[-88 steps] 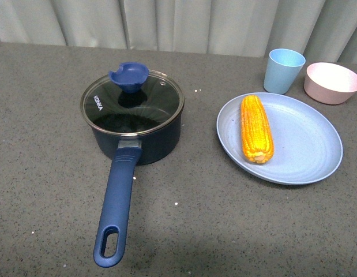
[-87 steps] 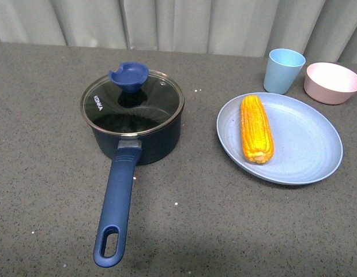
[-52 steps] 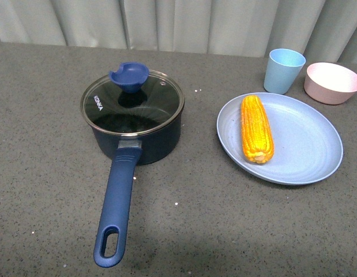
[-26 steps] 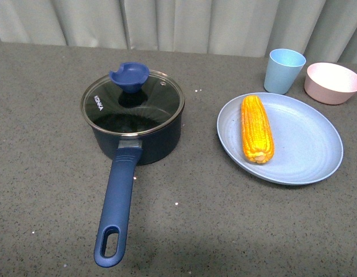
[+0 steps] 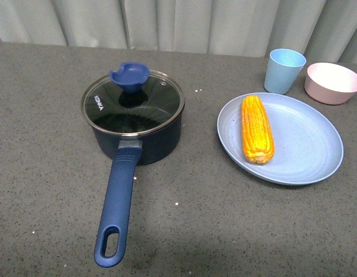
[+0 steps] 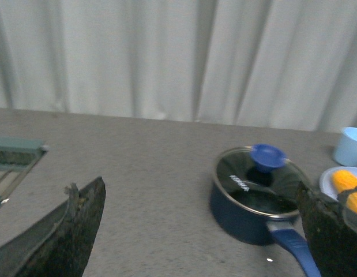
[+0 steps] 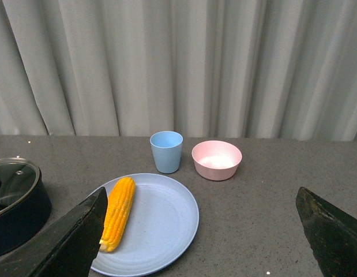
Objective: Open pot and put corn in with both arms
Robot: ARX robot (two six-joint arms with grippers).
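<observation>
The dark navy pot point(image 5: 145, 143) stands left of centre, its long blue handle point(image 5: 116, 212) pointing toward me. A glass lid point(image 5: 132, 105) with a blue knob point(image 5: 130, 77) covers it. The yellow-orange corn point(image 5: 256, 129) lies on a light blue plate point(image 5: 308, 144) to the right. Neither arm shows in the front view. My left gripper point(image 6: 201, 236) is open and empty, well back from the pot point(image 6: 247, 210), which lies toward one finger point(image 6: 331, 231). My right gripper point(image 7: 201, 242) is open and empty, short of the plate point(image 7: 161, 225), with the corn point(image 7: 117, 212) near one finger point(image 7: 68, 242).
A light blue cup point(image 5: 284, 70) and a pink bowl point(image 5: 332, 82) stand behind the plate at the back right. Grey curtains hang along the table's far edge. A grey-green slatted object point(image 6: 14, 161) shows at the edge of the left wrist view.
</observation>
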